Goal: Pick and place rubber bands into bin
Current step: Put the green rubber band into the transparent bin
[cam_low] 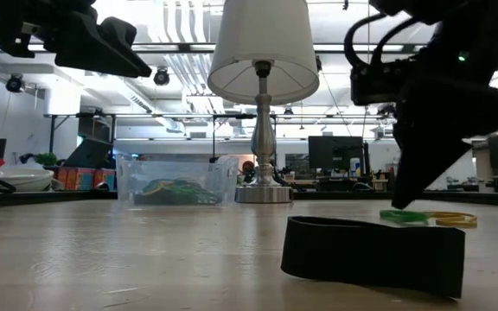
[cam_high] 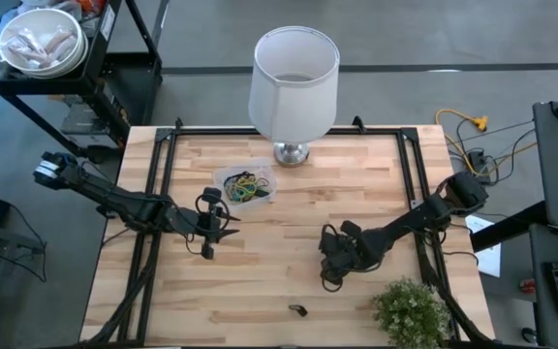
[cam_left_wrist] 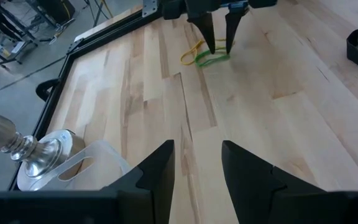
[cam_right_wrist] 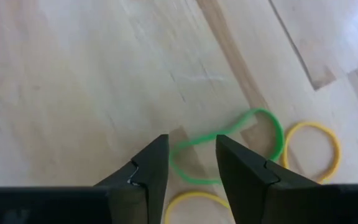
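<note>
Your right gripper (cam_right_wrist: 191, 165) hangs parted just above the green band (cam_right_wrist: 225, 149), a strand between its tips. Drop straight, pinch only green; yellow bands (cam_right_wrist: 311, 152) lie just beside.

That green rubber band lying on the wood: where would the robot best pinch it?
Probably from straight above, on the narrow strand of the green rubber band that crosses between the right gripper fingers. The band lies flat and floppy on the table, touching yellow bands, so that strand away from them looks safest.
</note>
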Action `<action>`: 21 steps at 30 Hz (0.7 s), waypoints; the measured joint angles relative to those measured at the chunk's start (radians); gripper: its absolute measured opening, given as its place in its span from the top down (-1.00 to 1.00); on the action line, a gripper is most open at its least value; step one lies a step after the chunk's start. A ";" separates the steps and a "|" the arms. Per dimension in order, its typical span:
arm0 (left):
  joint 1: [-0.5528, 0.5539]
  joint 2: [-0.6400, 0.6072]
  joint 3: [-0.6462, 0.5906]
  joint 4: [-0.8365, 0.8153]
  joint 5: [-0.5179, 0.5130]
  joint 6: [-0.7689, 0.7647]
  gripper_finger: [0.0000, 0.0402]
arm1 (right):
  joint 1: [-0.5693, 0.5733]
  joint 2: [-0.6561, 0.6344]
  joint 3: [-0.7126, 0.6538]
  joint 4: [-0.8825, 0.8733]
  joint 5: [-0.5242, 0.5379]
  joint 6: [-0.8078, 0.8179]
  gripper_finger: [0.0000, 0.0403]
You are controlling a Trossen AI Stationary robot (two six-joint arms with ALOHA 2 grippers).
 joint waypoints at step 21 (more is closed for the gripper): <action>-0.001 0.000 0.000 0.000 0.000 -0.001 0.41 | 0.000 0.008 -0.027 0.027 0.001 0.074 -0.07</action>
